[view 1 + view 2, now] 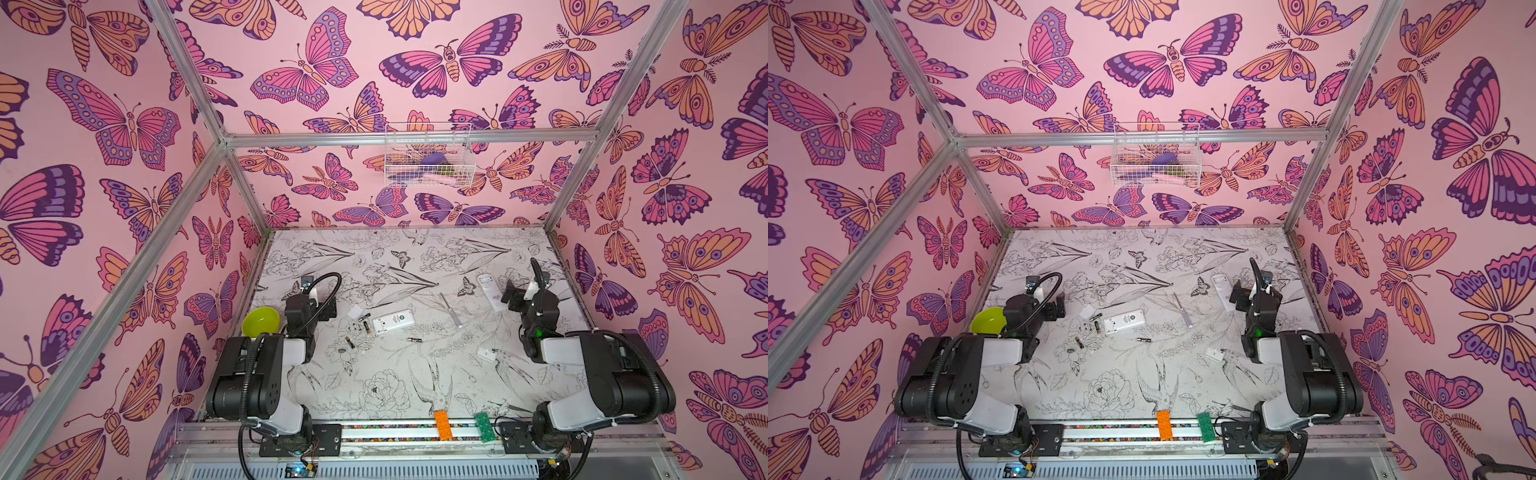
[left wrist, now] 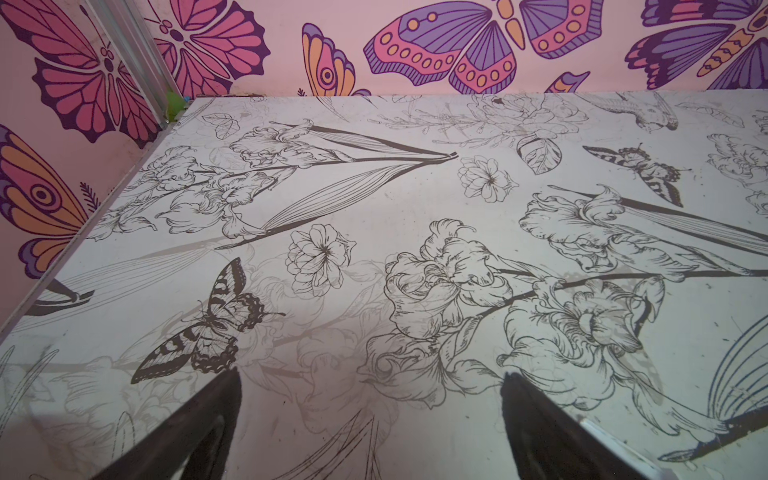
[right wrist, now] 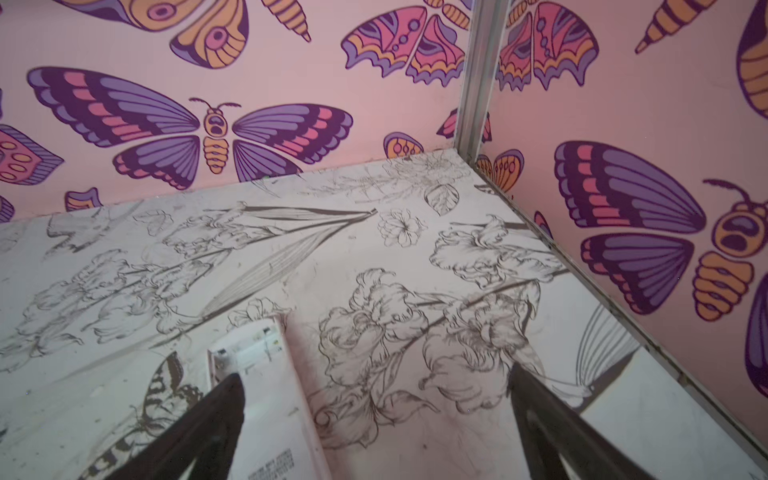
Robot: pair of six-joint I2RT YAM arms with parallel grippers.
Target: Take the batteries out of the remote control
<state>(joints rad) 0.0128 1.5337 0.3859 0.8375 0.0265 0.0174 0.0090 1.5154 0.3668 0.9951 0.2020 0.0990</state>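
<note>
Closest to the lens, two black-and-white arms rise from the front rail (image 1: 374, 434): the left arm (image 1: 249, 374) and the right arm (image 1: 602, 370), each folded with its wrist reaching toward the back. Beneath them spreads the tabletop (image 1: 395, 382), printed with grey flowers, birds and butterflies. High on the back wall hangs a white wire basket (image 1: 428, 156). A lime-green bowl (image 1: 261, 322) sits at the tabletop's left edge, partly hidden by the left arm.

The left fingers (image 2: 536, 436) stand wide apart over bare tabletop with nothing between them. The right fingers (image 3: 536, 415) are likewise spread wide and empty. In the right wrist view one of them shows in front of the second remote (image 3: 266, 395), which lies near the right edge; its end compartment looks uncovered. The middle remote (image 1: 392, 322) lies back-up near the centre.

An orange brick (image 1: 443, 424) and a green brick (image 1: 484, 426) lie across the front rail. A thin screwdriver (image 1: 451, 309) rests between the two remotes. One small white cover (image 1: 355, 311) lies by the middle remote's left end, another (image 1: 485, 353) nearer the right arm.

Four batteries (image 1: 366, 327) lie loose on the tabletop. Two are just beside the middle remote's left end, one (image 1: 350, 343) is farther toward the front left, and one (image 1: 414, 340) is in front of that remote.
</note>
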